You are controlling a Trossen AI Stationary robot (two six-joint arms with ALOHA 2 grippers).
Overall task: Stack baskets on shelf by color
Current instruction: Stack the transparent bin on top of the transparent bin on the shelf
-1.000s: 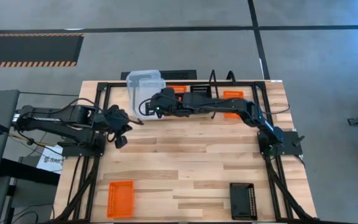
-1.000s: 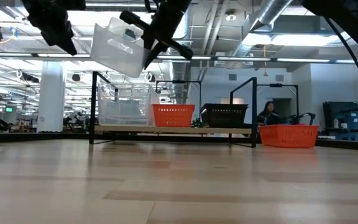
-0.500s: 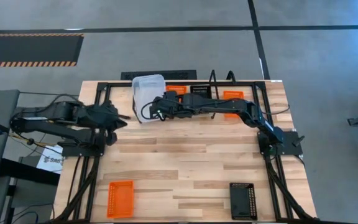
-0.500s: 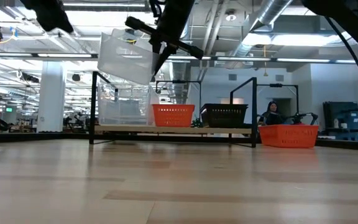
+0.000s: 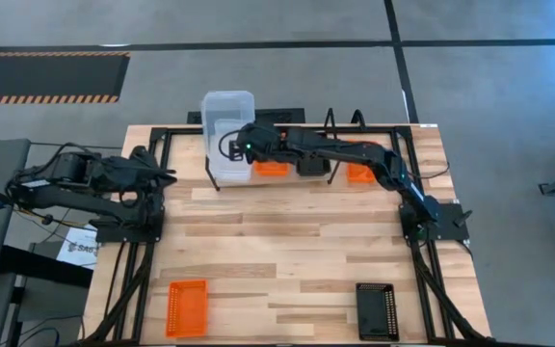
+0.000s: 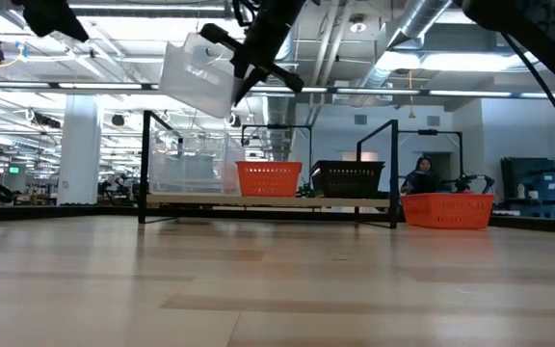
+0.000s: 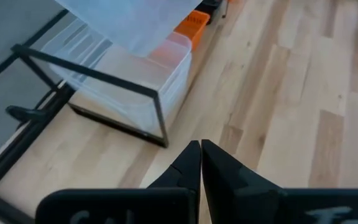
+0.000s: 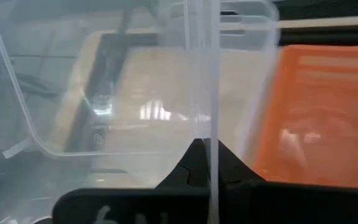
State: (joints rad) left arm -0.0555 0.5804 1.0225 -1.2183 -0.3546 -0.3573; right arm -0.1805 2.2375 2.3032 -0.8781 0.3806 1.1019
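Your right claw pinched one wall of the tilted clear basket, upper-centre frame; it risked slipping or catching the shelf frame.

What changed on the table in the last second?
The right gripper, shut on the clear basket, carried it back over the shelf. The left gripper, shut, drew back left. Other baskets stayed put.

Clear basket in R end effector over shelf
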